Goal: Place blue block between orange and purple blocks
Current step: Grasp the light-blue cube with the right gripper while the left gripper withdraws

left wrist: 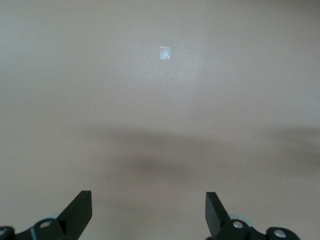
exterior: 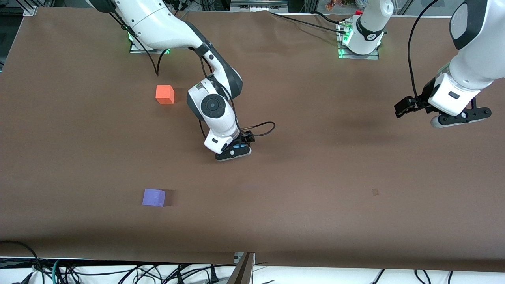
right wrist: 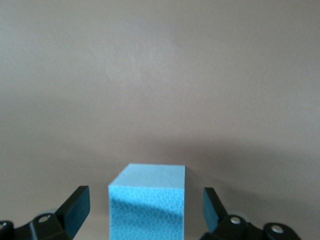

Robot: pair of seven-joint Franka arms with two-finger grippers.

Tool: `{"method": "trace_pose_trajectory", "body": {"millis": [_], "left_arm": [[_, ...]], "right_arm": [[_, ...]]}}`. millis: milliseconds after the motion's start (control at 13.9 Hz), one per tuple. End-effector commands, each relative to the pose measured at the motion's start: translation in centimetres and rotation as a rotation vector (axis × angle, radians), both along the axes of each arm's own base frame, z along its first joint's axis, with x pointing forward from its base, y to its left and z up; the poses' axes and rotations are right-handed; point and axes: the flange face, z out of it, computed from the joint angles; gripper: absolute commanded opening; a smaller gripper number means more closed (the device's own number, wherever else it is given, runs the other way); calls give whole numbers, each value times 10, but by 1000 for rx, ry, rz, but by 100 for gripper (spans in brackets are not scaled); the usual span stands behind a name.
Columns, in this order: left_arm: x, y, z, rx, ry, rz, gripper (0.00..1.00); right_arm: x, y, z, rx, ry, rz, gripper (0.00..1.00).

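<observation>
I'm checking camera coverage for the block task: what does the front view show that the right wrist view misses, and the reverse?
Only the front view shows the bright orange-red matte cube, the soft violet-purple matte cube, and the left gripper moving above the table's left-arm end. Only the right wrist view shows the light sky-blue matte cube clearly, standing between open fingers with gaps either side. Both share the right gripper and the brown table.

Right arm is reaching out over mid-table, wrist bent down, right pincer point(exterior: 233, 152) sitting low with fingers point(right wrist: 75, 207) spread wide. Left arm is moving, left pincer point(exterior: 459, 118) hanging raised, fingers point(left wrist: 80, 210) spread too.
</observation>
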Motion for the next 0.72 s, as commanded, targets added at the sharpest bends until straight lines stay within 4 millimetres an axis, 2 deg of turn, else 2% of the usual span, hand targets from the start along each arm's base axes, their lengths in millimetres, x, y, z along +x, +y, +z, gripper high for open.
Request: {"method": "trace_pose_trajectory", "body": {"millis": [0,144,216,432,648], "left_arm": [[21,-20,11,10,64,-81,100],[31,-32,18,9,90,-110,100],[38,-24,13,18,122,-99,100],[37,-21,13,26,122,-91,100],[29,-17,11,21,127,-86,100]], "right_arm": [[3,4,7,-1,-13,0,100],[0,7,4,-5,-11,5,100],[-6,10,-2,-13,-3,14,100],[-13,16,-6,-19,3,28,100],[-16,10,-15,-43,20,33,100]]}}
